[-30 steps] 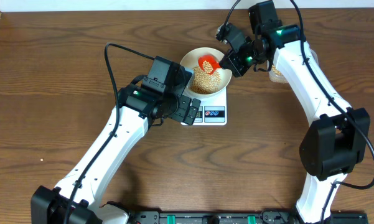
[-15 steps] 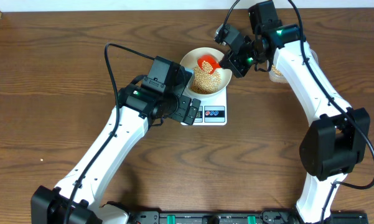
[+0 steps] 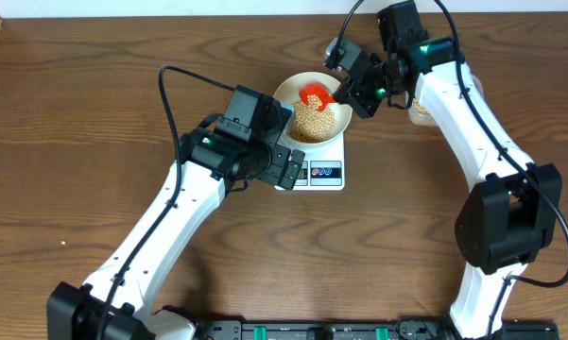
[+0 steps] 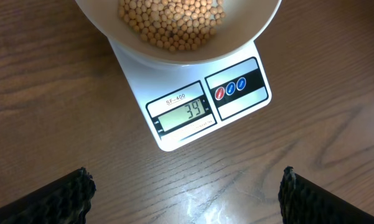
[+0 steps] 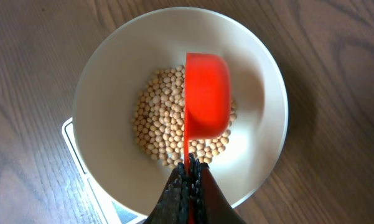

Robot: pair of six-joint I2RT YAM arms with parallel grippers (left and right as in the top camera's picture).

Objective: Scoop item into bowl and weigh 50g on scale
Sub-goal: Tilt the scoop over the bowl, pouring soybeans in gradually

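The white-cream bowl [image 3: 285, 93] stands on the white scale [image 3: 323, 172] and holds tan-yellow beans [image 3: 309, 120]. In the left wrist view the scale [image 4: 174, 93] reads 39 under the bowl [image 4: 252, 31] with beans [image 4: 171, 22]. My right gripper [image 5: 188, 167] is shut on the handle of a red scoop [image 5: 206, 93], tipped on its side over the beans [image 5: 155, 127] in the bowl [image 5: 106, 74]. The scoop [image 3: 314, 93] and right gripper [image 3: 345, 93] show overhead. My left gripper [image 4: 185, 186] is open and empty over the table just in front of the scale; overhead it [image 3: 285, 165] sits at the scale's left front.
A container with more beans [image 3: 418, 113] is partly hidden behind my right arm at the right of the scale. Dark brown wooden table [image 3: 76, 113] all around. The table's back edge meets a white wall.
The right gripper and red scoop turned slightly in place over the bowl. The left arm has not moved.
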